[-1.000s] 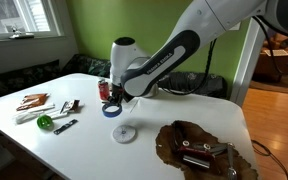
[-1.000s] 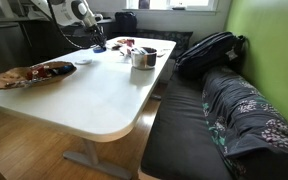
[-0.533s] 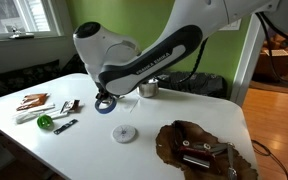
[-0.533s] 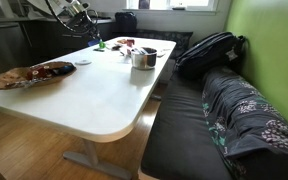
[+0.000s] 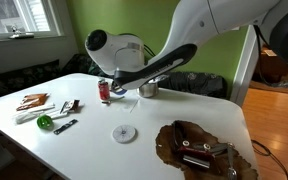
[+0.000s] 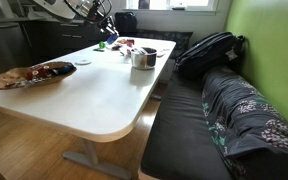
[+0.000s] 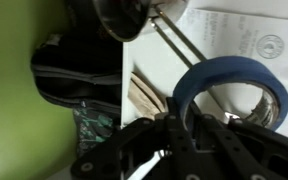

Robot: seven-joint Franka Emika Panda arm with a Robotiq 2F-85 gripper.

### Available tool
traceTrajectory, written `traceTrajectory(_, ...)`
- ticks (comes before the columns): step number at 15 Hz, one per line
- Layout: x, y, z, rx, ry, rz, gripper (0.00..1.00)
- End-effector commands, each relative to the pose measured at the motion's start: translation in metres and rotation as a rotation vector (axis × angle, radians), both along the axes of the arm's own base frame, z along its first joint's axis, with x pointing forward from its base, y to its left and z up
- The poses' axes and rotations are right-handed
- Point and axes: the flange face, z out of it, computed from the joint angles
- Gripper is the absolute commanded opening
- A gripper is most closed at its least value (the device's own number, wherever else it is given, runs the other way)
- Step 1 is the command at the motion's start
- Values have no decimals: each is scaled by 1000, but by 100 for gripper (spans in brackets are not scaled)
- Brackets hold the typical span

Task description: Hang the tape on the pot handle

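Observation:
In the wrist view the blue tape (image 7: pixel 231 82) is a ring held upright, and my gripper (image 7: pixel 189 125) is shut on its lower left rim. The steel pot (image 7: pixel 129 14) is at the top of that view. Its thin pot handle (image 7: pixel 181 42) runs down towards the tape and on behind it, and its end shows through the ring. In both exterior views the gripper (image 5: pixel 122 90) (image 6: pixel 107 30) hangs above the table, near the pot (image 5: pixel 149 88) (image 6: pixel 142 58). The tape itself can be made out in those views.
A red can (image 5: pixel 105 90) stands by the gripper. A flat white disc (image 5: pixel 124 133) lies mid-table. Small tools (image 5: pixel 46 104) lie at one end and a brown tray (image 5: pixel 196 149) at the other. A backpack (image 6: pixel 210 50) sits on the bench.
The gripper has lifted the tape off the table beside the red can and carried it up and over towards the pot and its handle.

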Motion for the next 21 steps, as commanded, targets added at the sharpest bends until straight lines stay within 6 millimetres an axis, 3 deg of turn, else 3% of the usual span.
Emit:
traceTrajectory(1,3,-6,-1,1,-7,-16,13)
traceTrajectory(2,5,-11,-3,8,-5,-27,3)
traceTrajectory(9,-4,-7,-36,-119,11,-57,3)
traceTrajectory(14,1,-15,-32,-194,-109,-94,3)
traceTrajectory(21,-1,-50,-51,-296,-53,-217,3)
